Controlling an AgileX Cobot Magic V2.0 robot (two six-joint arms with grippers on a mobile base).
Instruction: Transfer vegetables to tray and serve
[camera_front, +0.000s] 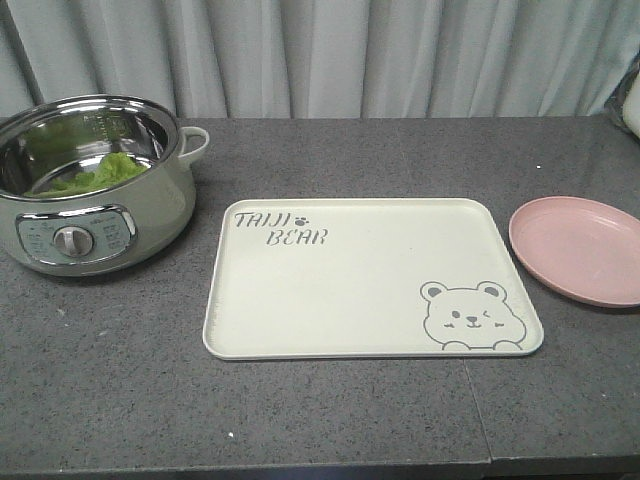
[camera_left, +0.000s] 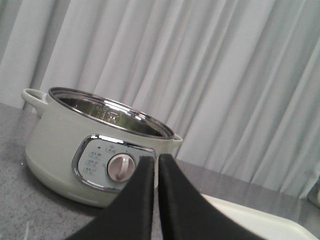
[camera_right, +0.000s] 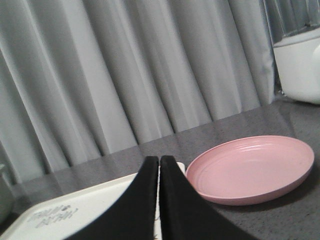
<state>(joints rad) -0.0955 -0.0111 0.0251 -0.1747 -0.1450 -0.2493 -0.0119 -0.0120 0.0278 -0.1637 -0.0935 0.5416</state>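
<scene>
A grey curtain (camera_front: 350, 60) hangs across the whole far side, and in front of it runs the dark speckled table (camera_front: 120, 400). The tray (camera_front: 330, 290) lies flat in the middle, bare, with its bear face at the near right corner. At the far left stands the pot (camera_front: 150, 200), a pale electric cooker with a steel bowl and a dial facing near. To the right of the tray, just apart from it, sits a pink plate (camera_front: 580, 250), empty too. The lettuce (camera_front: 105, 172) lies inside the pot, low against the bowl's wall.

So, by my reckoning, the job has not started: the first step, lifting the leaf out, is the one in hand.

The left gripper (camera_left: 156, 170) is held well above the table on the near side of the pot, its fingers pressed together with only a hairline between them and nothing held. The right gripper (camera_right: 159, 170) is closed just the same, empty, well above the table, short of the tray and facing the plate.

The left arm is the handier one. It would need to rise, spread its fingers, clear the rim and dip into the bowl. The tall steel wall is the main obstacle, and a limp leaf lying against it may be awkward to pinch. A white appliance (camera_right: 300, 70) stands at the far right, well out of the way.
</scene>
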